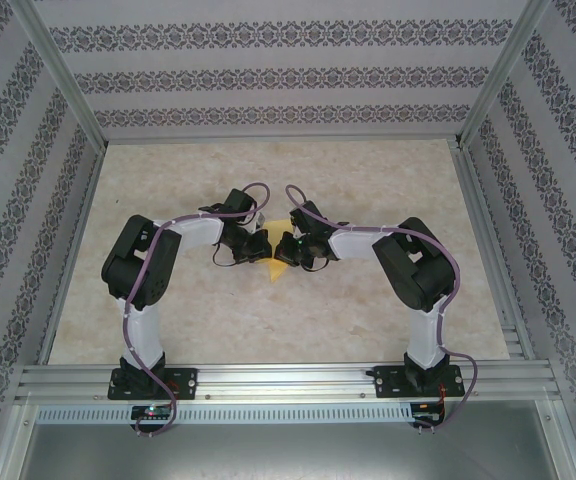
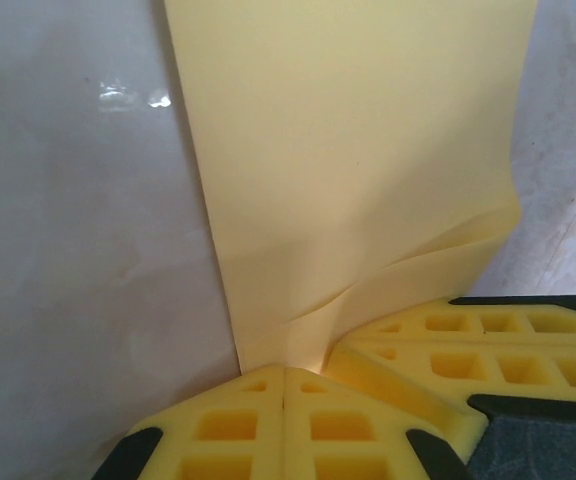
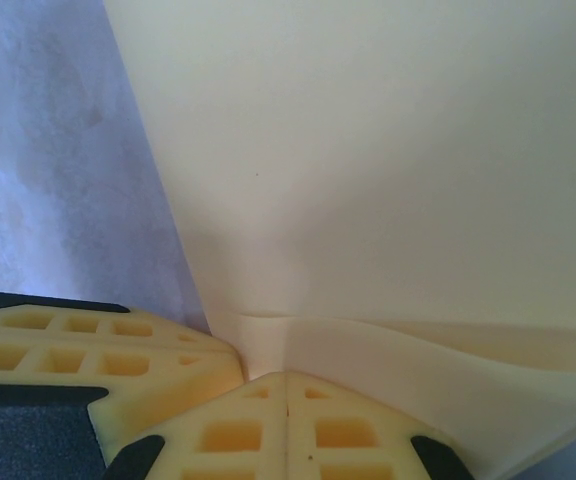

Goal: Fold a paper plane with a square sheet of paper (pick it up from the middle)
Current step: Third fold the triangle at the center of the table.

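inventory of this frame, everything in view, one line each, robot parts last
sheet of paper: one, yellow, partly folded, table centre between the pincers
table: one, beige marbled, under everything
walls: three, white with dark patterned stripes, left, back and right of the table
frame rails: several, silver, near edge and up the corners
cables: two, purple, one along each arm
left arm: one, black and white, base at near edge, bent inward
right arm: one, black and white, mirrored opposite
left pincer: one, yellow fingers, shut on the paper's edge
right pincer: one, yellow fingers, shut on the paper, right beside the left one
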